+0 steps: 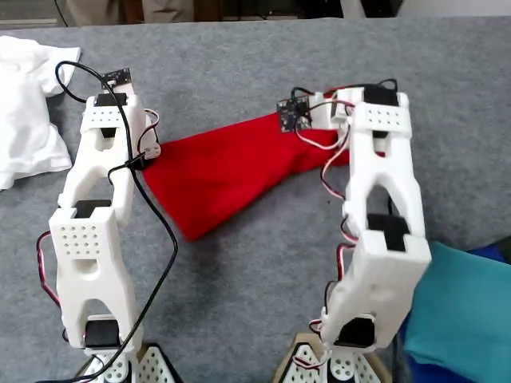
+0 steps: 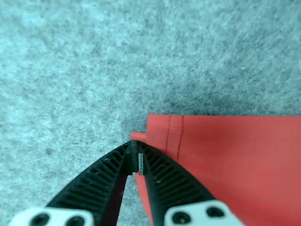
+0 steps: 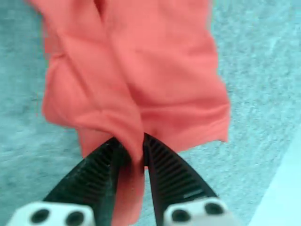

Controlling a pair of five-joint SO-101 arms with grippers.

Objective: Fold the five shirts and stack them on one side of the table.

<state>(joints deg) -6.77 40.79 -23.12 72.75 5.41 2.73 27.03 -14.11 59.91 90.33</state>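
- The red shirt (image 1: 219, 171) lay stretched into a long slanting band on the grey table (image 1: 239, 56), between the two arms.
- The left gripper (image 2: 136, 157) sat at the red shirt's upper-left corner, beside the stitched hem. Its jaws were pressed nearly together, with a thin edge of red cloth pinched between the tips.
- In the high view this gripper (image 1: 150, 152) touched the red shirt at the end nearer the white shirt.
- The right gripper (image 3: 136, 150) was at the red shirt's opposite, upper-right end. Its jaws were narrow and clamped on a bunched fold of the cloth, which hung down between them.
- From that grip the red shirt (image 3: 141, 70) spread away in loose creases, resting on the table.
- At the left gripper the red shirt (image 2: 235, 160) looked flat and smooth.
- A crumpled white shirt (image 1: 28, 104) lay well apart from the red shirt, beyond the left arm at the table's edge.
- A teal shirt (image 1: 463, 311) lay well apart from the red shirt on the other side, past the right arm, on top of a blue cloth (image 1: 499, 249).
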